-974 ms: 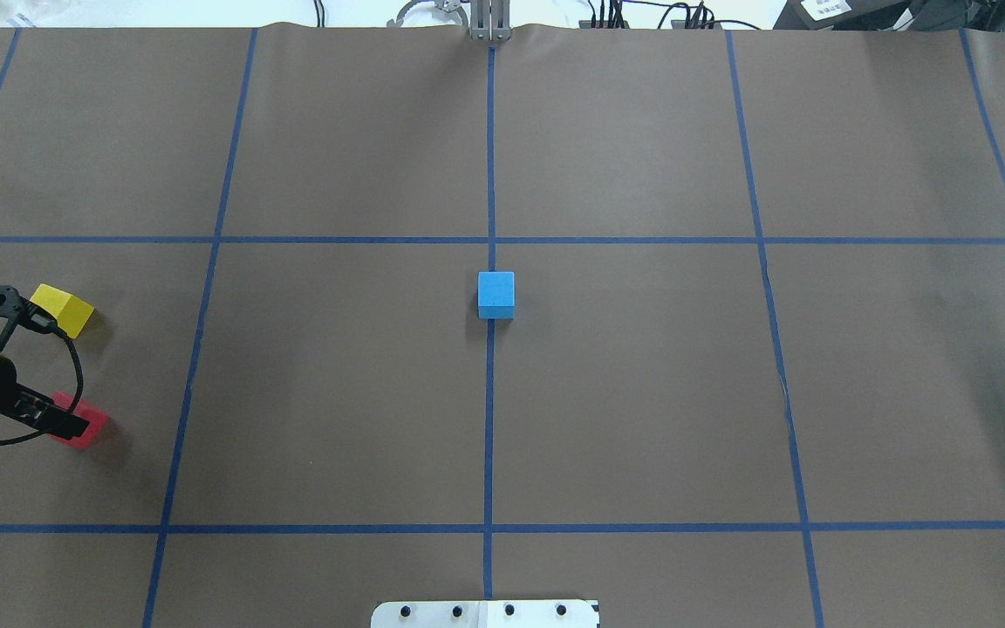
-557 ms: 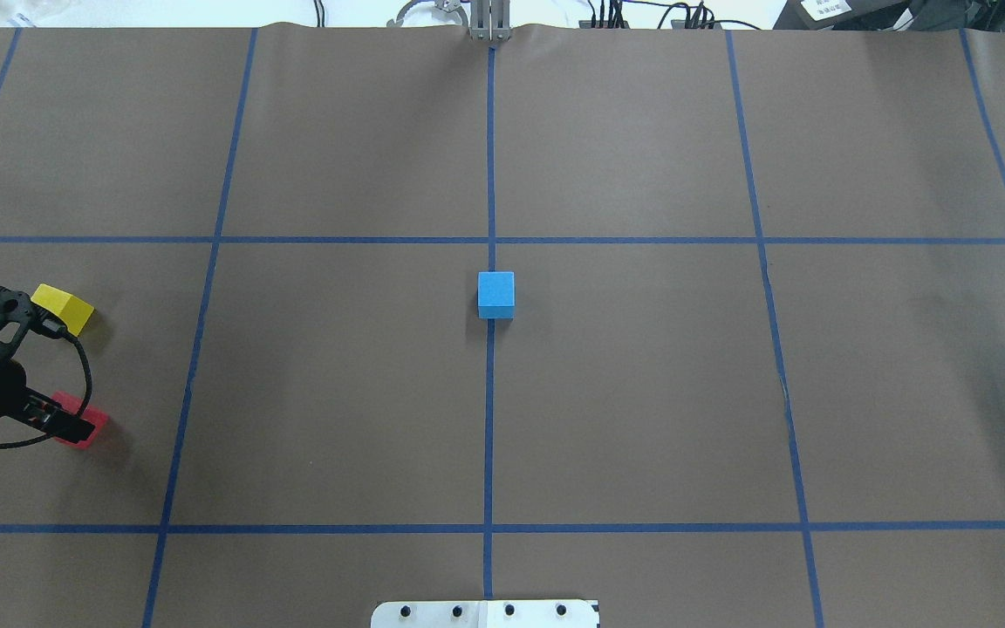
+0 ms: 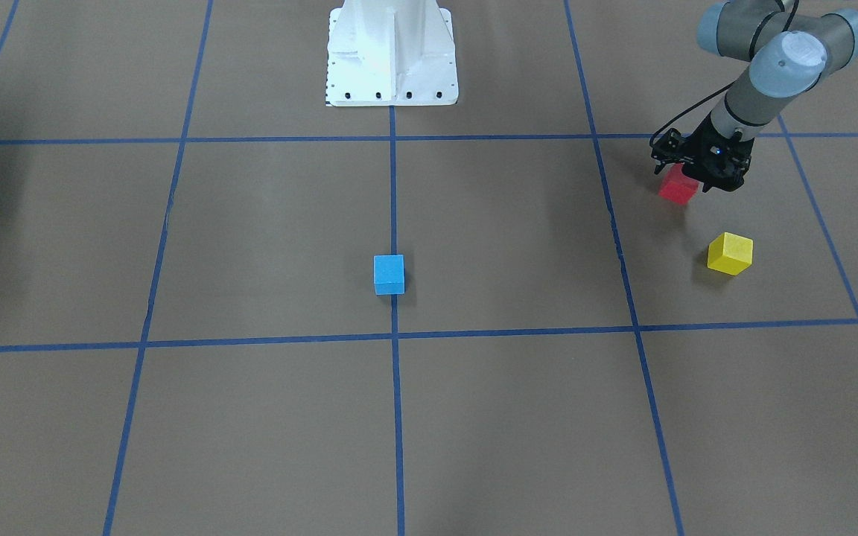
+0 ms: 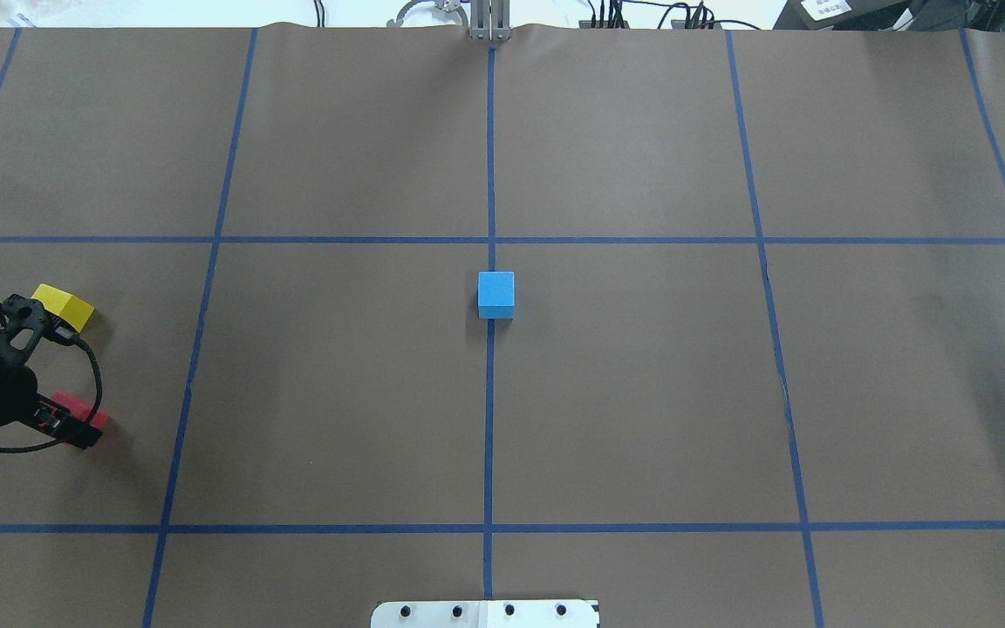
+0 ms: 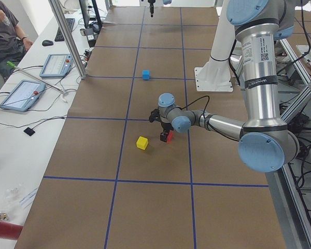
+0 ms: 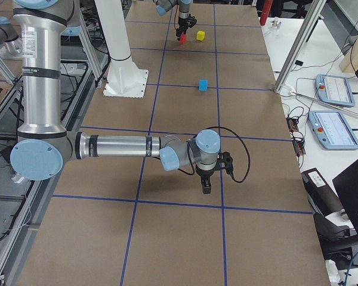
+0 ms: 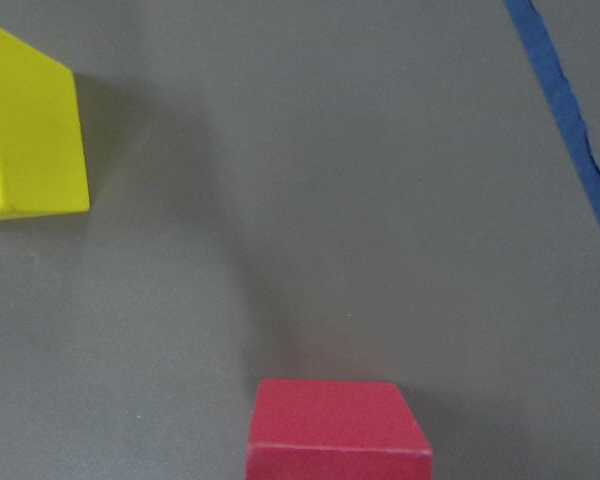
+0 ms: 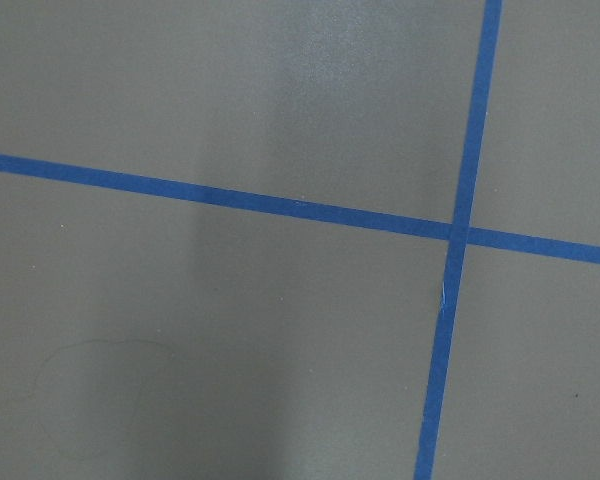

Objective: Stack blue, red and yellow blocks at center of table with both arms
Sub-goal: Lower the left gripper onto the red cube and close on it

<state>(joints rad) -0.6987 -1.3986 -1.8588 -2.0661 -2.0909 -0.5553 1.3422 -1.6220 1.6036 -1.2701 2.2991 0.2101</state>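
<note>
The blue block [image 4: 495, 294] sits at the table's center on the blue tape line; it also shows in the front view [image 3: 389, 274]. The red block [image 4: 72, 404] lies at the far left and is mostly covered by my left gripper [image 4: 75, 427], which hangs right over it and looks open. In the front view the left gripper [image 3: 688, 177] touches or nearly touches the red block [image 3: 677, 187]. The yellow block [image 4: 66, 305] sits apart, just beyond it. The left wrist view shows the red block [image 7: 335, 430] at the bottom edge and the yellow block [image 7: 25, 125] at upper left. My right gripper [image 6: 206, 187] is well above bare table, and I cannot tell whether it is open or shut.
The white robot base plate [image 4: 485, 613] sits at the near middle edge. Blue tape lines [image 4: 490, 436] cross the brown table cover. A person and tablets sit at a side desk [image 5: 20, 93] beyond the table's far edge.
My left gripper has shifted slightly right and settled further over the red block, hiding more of it. The blocks have not moved.
</note>
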